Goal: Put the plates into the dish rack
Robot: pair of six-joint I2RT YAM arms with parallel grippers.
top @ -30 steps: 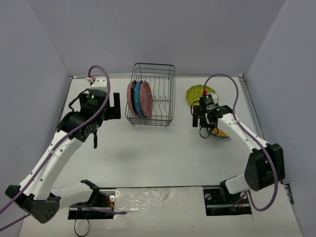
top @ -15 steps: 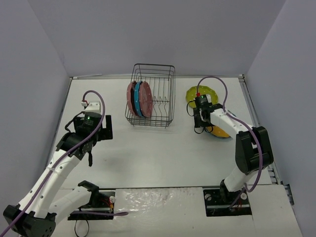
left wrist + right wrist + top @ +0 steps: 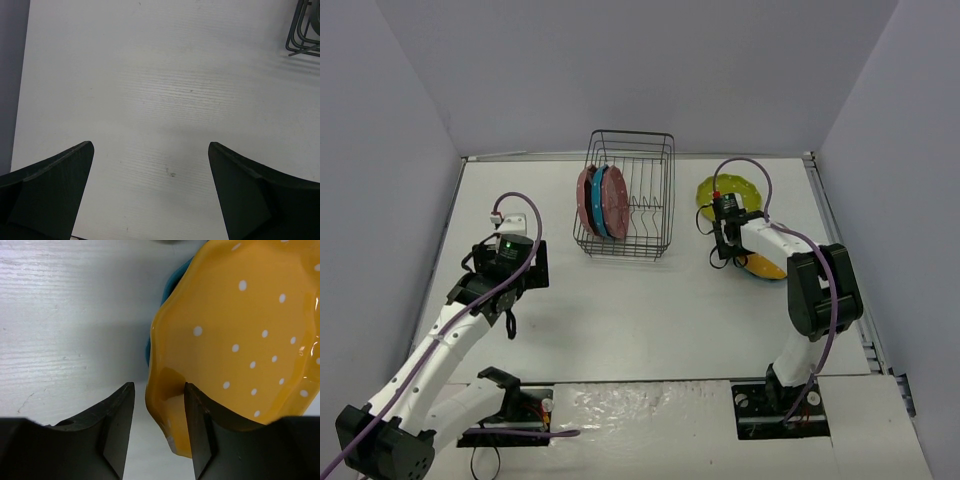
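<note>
Plainly, the coming move turns on one edge. The scalloped rim of the orange polka-dotted plate (image 3: pixel 240 340) runs up between the two fingers of my right gripper (image 3: pixel 159 395). Those fingers stand parted and clasp nothing, one over the bare white table (image 3: pixel 65 315) and the other over the plate's dished face. That plate lies flat to the right of the black wire dish rack (image 3: pixel 667 190), stacked on a blue plate (image 3: pixel 170 287) whose edge peeks out beneath it. A lime green plate (image 3: pixel 718 188) lies between that stack and the rack's far right corner. Being round, the orange plate has no long axis; what counts is that its body spreads away from the rack, to the right of my jaws. My left gripper (image 3: pixel 150 165) hangs spread and empty well left of the rack, so I judge the right arm far the nearer. At the rack's left end a pink plate (image 3: pixel 585 200), a second blue plate (image 3: pixel 600 200) and another pink plate (image 3: pixel 614 200) stand on edge.
</note>
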